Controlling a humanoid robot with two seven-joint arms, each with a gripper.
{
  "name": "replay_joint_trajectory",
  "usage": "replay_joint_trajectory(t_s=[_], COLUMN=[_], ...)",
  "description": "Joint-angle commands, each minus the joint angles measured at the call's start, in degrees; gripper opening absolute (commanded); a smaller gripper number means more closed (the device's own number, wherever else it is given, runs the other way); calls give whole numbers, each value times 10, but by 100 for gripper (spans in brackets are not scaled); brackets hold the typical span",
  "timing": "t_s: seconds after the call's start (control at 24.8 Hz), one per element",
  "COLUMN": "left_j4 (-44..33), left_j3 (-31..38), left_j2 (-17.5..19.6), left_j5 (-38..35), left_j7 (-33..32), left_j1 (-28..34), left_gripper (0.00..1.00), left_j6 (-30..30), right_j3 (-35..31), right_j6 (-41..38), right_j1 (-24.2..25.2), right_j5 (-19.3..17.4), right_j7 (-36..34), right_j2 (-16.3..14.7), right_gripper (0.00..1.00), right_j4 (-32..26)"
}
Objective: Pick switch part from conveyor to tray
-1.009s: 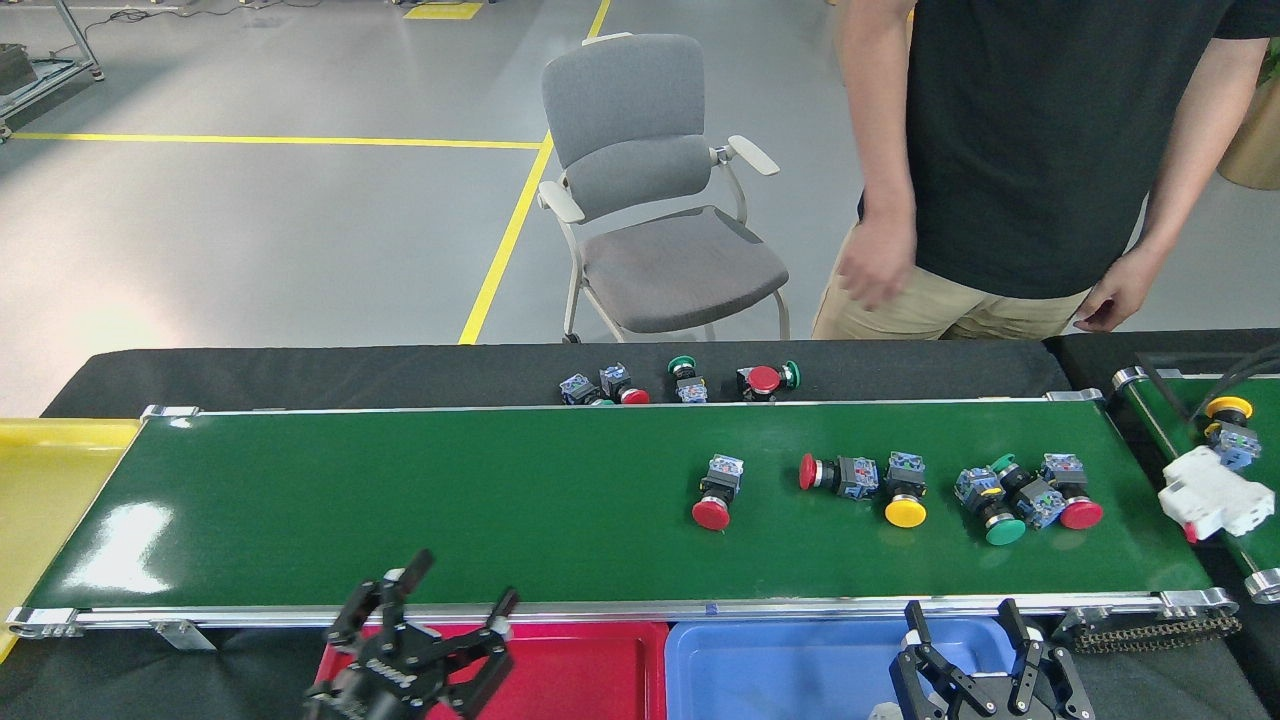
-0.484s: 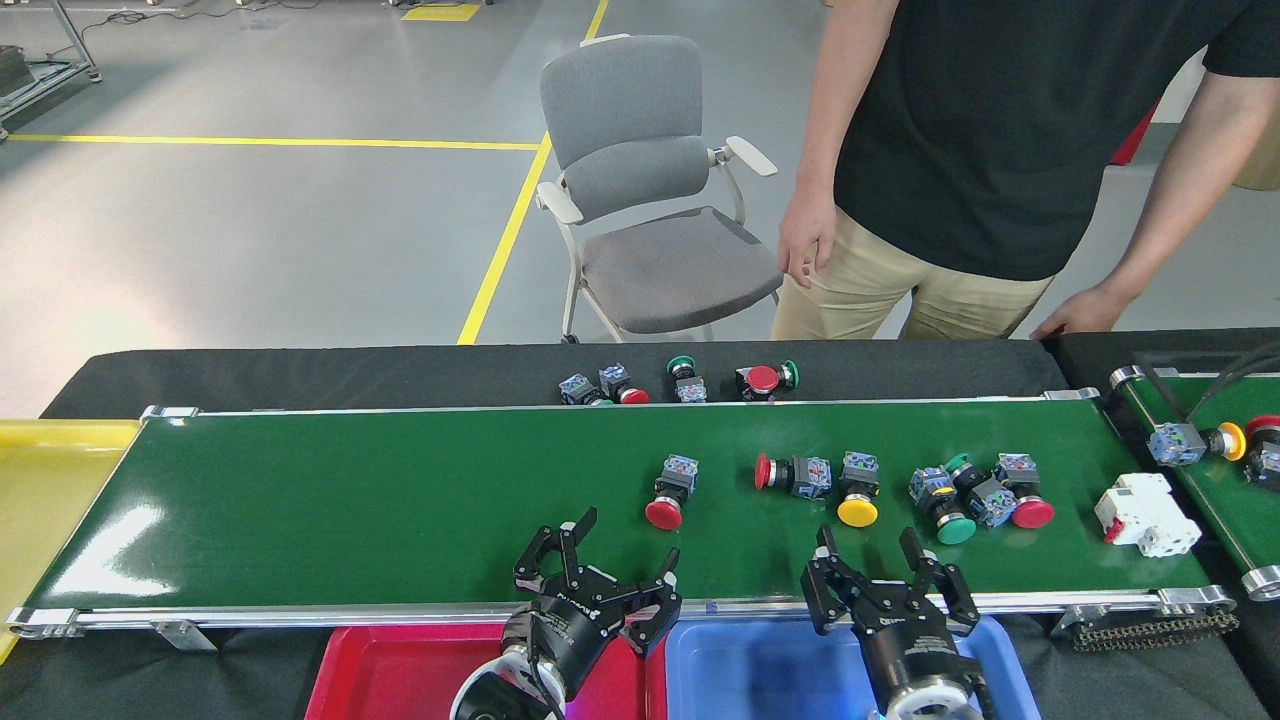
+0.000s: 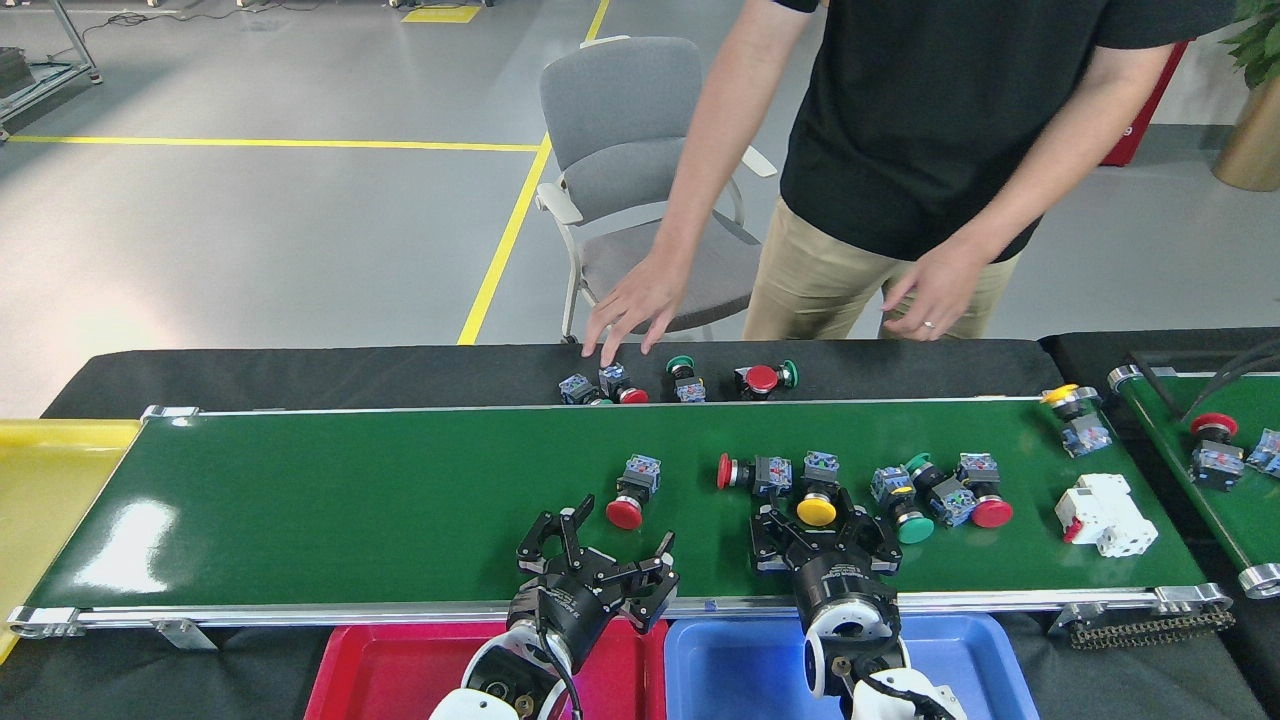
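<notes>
Yellow-capped switch part [image 3: 817, 497] sits between the spread-open right gripper [image 3: 826, 537] fingers; rigid, light plastic, best pinched at the blocky body.

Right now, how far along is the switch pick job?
Nothing looks done: what shows of the red tray and blue tray is bare. In hand: the right gripper is open around the yellow switch, not closed; the left gripper is open near the red switch. Left: every switch on the conveyor.
</notes>
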Motion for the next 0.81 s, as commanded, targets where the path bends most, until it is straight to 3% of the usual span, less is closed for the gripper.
replay_joint_trajectory(t_s=[0.0,0.12,0.2,0.28,0.4,0.52,0.61,0.77], left_j4=[13,40,54,57,54,26,-42,-215], left_j3=[3,6,7,13,20,21,24,71], left_j2=[-4,0,1,5,7,16,63,192], left_j5=[2,2,3,3,3,3,7,90], left_j7=[17,54,75,79,86,92,92,92], left_j1=[-23,-37,-41,-41,-35,-14,18,135], left_gripper=[75,53,30,19,11,9,9,12], left_j6=[27,35,40,40,37,30,-9,-210], right_j3=[5,5,5,5,5,5,5,4], right_j6=[-32,-38,-44,-49,-72,-119,-175,-276], right_j1=[-6,-5,-4,-2,31,99,157,233], right_j5=[-9,-18,-25,-25,-40,-48,-48,-48], right_j7=[5,6,7,7,8,9,8,4], right_j2=[0,0,-8,-13,-29,-52,-61,-62], right_gripper=[28,26,26,26,26,26,26,26], right_j4=[-8,-18,-24,-36,-95,-192,-251,-305])
